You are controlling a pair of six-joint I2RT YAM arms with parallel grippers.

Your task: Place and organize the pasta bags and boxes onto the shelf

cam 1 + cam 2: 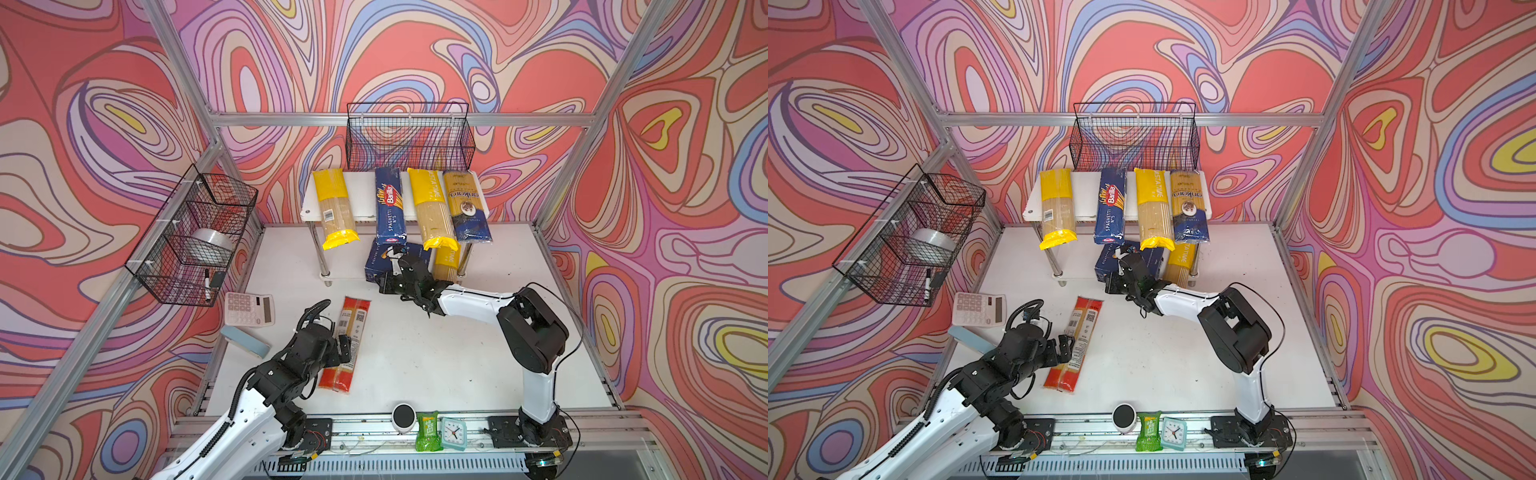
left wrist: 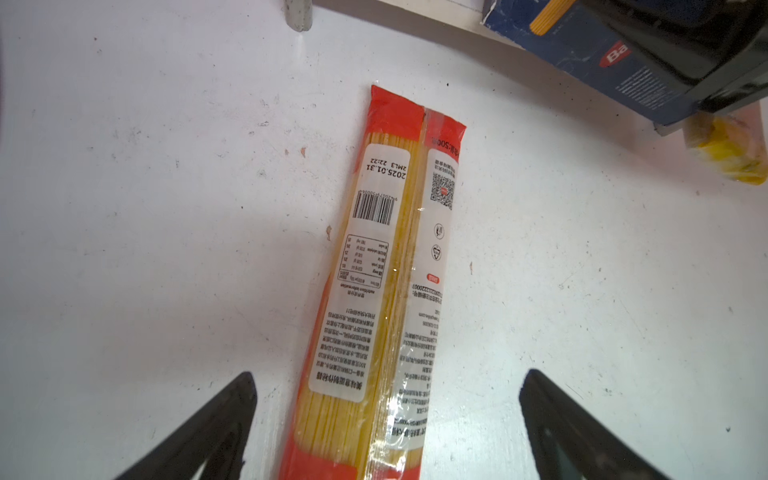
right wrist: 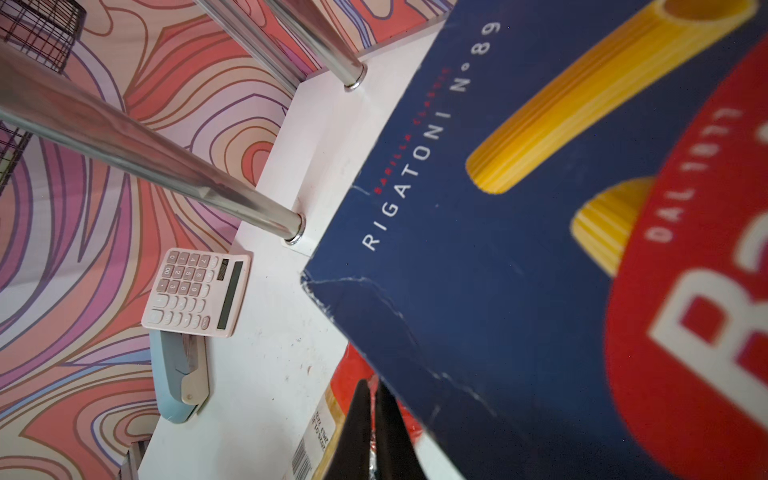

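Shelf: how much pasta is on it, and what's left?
Done: the shelf's top tier holds two yellow-ended bags, the spaghetti box and the gold and blue bag; a third yellow-ended bag lies on the lower tier. In hand: the rigatoni box sits askew on the lower tier, the shut right pincer beside it. Left: the red-ended bag on the table, straddled by the open left pincer.

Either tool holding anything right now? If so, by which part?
Nothing is held. The left tool is open, astride the red bag without gripping it. The right tool is shut on nothing, beside the rigatoni box.
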